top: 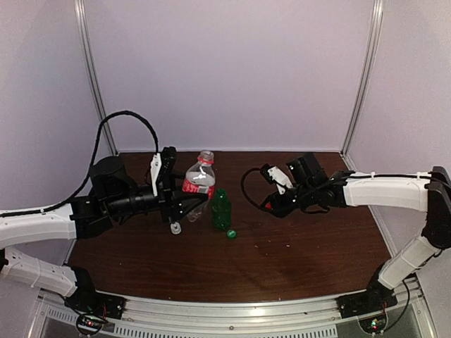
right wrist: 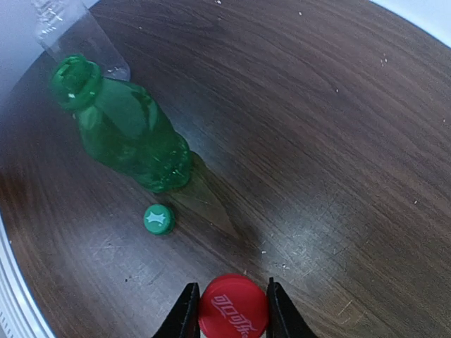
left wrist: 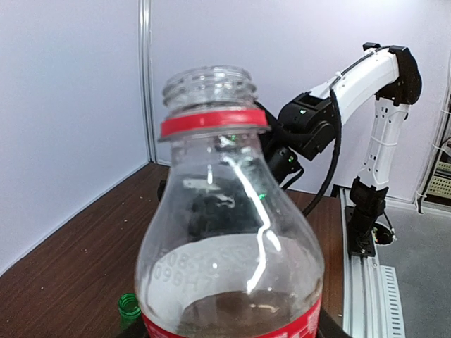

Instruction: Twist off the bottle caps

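Observation:
My left gripper point(top: 184, 194) is shut on the clear bottle with the red label point(top: 199, 182) and holds it tilted above the table. In the left wrist view this bottle point(left wrist: 232, 232) fills the frame; its neck is open with only a red ring on it, and my fingers are hidden. My right gripper point(top: 268, 205) is shut on the red cap point(right wrist: 232, 308), held above the table to the right of the bottles. The dark green bottle point(top: 221, 208) point(right wrist: 130, 134) stands upright, uncapped. Its green cap point(top: 231, 233) point(right wrist: 158, 218) lies beside it. A small white piece shows below the left gripper.
A clear bottle part point(right wrist: 77, 32) shows behind the green bottle; I cannot tell which bottle it belongs to. The dark wooden table point(top: 296, 253) is walled by pale panels at the back and sides. The right arm point(left wrist: 366, 77) shows across from the left wrist camera.

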